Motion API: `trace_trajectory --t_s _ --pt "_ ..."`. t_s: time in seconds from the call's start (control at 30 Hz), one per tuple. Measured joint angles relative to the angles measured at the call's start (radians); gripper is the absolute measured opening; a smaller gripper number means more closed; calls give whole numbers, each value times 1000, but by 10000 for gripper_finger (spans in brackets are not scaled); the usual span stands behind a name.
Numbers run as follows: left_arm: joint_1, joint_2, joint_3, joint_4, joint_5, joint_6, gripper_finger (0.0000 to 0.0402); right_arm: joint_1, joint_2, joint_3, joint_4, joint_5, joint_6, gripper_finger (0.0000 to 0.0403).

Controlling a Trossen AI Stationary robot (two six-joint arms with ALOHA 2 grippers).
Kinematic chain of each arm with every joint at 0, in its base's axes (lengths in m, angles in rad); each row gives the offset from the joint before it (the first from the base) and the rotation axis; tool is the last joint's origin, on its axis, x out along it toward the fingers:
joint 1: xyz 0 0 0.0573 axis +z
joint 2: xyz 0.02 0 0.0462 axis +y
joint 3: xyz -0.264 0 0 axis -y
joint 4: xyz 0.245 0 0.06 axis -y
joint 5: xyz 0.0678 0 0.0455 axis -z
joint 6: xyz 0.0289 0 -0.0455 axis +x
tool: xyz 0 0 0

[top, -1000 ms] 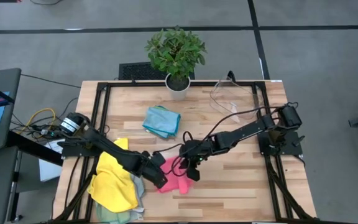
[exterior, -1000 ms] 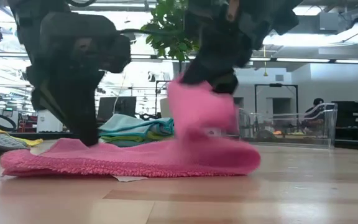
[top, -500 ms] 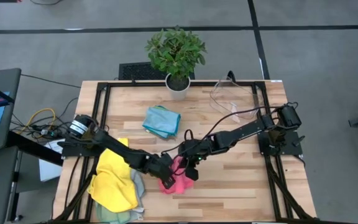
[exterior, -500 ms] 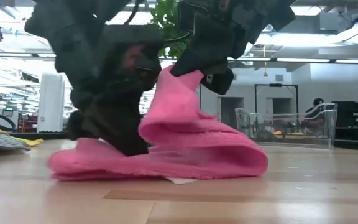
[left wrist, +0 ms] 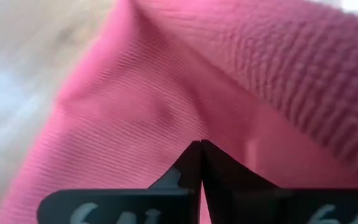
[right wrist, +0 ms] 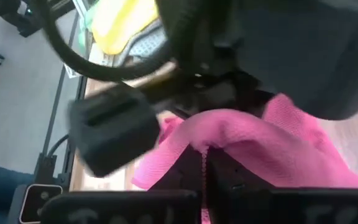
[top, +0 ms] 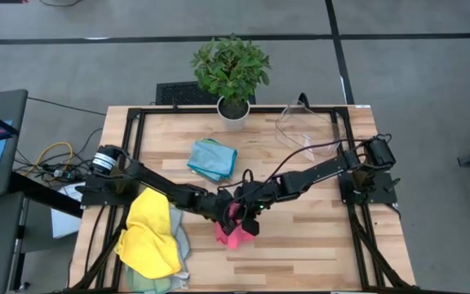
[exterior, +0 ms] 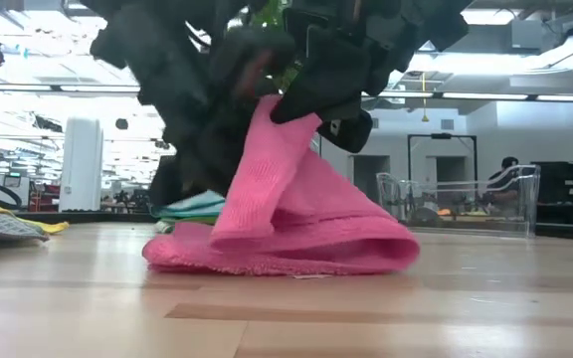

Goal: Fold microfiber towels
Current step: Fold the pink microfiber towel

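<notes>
Pink towel (exterior: 296, 234) doubled over, edge lifted, mid-table.

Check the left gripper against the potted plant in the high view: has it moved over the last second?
Yes. The left gripper, shut on the pink towel, has travelled rightward across the table, from left of the potted plant to almost directly below it, meeting the right gripper.

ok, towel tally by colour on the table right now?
Pink: 1, the pink towel, pinched by both the left gripper and the right gripper
Yellow: 1, the yellow towel
Blue/teal: the folded stack, count within it unclear
Pale green: 1, the sage towel under the yellow
Grey: 1, the grey towel under the yellow
Total: at least 5
</notes>
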Motion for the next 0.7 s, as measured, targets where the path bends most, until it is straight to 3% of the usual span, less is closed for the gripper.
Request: trace_trajectory --t_s 0.13,0.43,0.7 --pt "-2 -72 0 -42 68 -29 0 -11 0 0 12 7 -1 22" --pt "-6 -214 2 -354 94 -60 0 -14 0 0 38 10 -6 23" --pt "-75 -197 -11 -377 7 -115 0 -16 44 0 90 13 4 26"
